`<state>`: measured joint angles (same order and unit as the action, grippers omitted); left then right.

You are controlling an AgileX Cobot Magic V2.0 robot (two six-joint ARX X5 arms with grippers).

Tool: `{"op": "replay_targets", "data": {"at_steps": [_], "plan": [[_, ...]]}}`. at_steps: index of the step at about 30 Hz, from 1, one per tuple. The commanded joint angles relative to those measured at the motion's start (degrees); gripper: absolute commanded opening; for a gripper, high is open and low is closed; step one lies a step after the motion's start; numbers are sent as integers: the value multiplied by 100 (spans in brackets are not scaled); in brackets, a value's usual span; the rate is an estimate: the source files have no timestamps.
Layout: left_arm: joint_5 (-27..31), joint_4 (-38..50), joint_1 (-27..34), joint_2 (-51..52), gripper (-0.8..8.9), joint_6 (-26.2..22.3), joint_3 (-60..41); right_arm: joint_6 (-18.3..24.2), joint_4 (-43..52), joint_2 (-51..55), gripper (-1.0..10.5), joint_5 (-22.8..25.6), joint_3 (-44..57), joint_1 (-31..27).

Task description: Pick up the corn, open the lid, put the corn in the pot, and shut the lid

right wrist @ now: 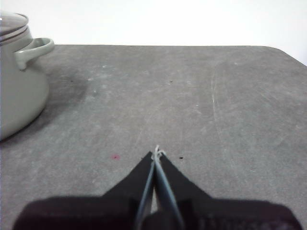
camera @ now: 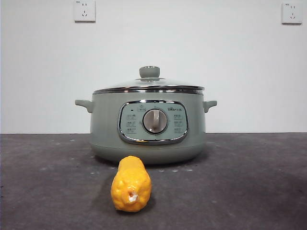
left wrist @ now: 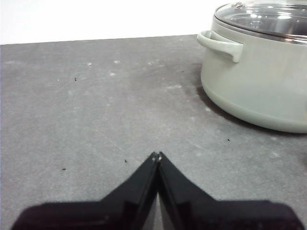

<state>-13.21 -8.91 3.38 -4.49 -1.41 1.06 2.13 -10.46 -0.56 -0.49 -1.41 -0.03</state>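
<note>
A short, stubby corn cob [camera: 131, 184] is seen lying on the dark grey bench [camera: 249, 182], its pale whitish end turned toward the front camera and its yellow-orange body covered in bumpy kernels. It is placed just in front of the pot [camera: 147, 125], slightly to the left of the dial in the front view, and apart from the pot's base. The pot is a wide, round, sage-green cooker with a small handle on each side, a chrome-framed control panel [camera: 153, 122] and a silver dial [camera: 155, 120] at its centre. The lid [camera: 149, 84], clear glass with a shiny metal rim and a green knob, is seated on the pot. Two white wall sockets [camera: 84, 10] are mounted high on the wall behind. The left hand [left wrist: 157, 155] is held clenched, its tips meeting above bare bench with the pot off to one side; the right hand [right wrist: 157, 153] is likewise clenched on nothing, well apart from the pot.
</note>
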Motion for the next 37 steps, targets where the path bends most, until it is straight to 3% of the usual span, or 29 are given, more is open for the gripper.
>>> {"op": "replay_targets", "data": {"at_steps": [1, 5, 8, 12, 22, 30, 37], "plan": [[-28, 37, 17, 0, -1, 105, -61, -264, -7, 4, 2, -111, 52, -2], [-31, 39, 17, -2, -2, 144, -61, -654, -2, 4, 1, -168, 52, -2], [-31, 39, 17, -2, -4, 160, -59, -671, 2, 4, -3, -170, 50, -2], [-55, 33, 17, -2, -6, 501, 61, -955, 0, 4, -9, -278, -79, -2], [-70, -503, 17, -162, -6, 935, 1200, -1515, -28, -197, -11, -328, -1220, 2], [-326, -1360, 17, -898, -6, 835, 2662, -1497, -793, -1075, -11, -973, -2686, 2], [-809, -2332, 17, -1690, -6, 590, 3971, -796, -2411, -2092, -11, -1449, -4271, 2]]}}
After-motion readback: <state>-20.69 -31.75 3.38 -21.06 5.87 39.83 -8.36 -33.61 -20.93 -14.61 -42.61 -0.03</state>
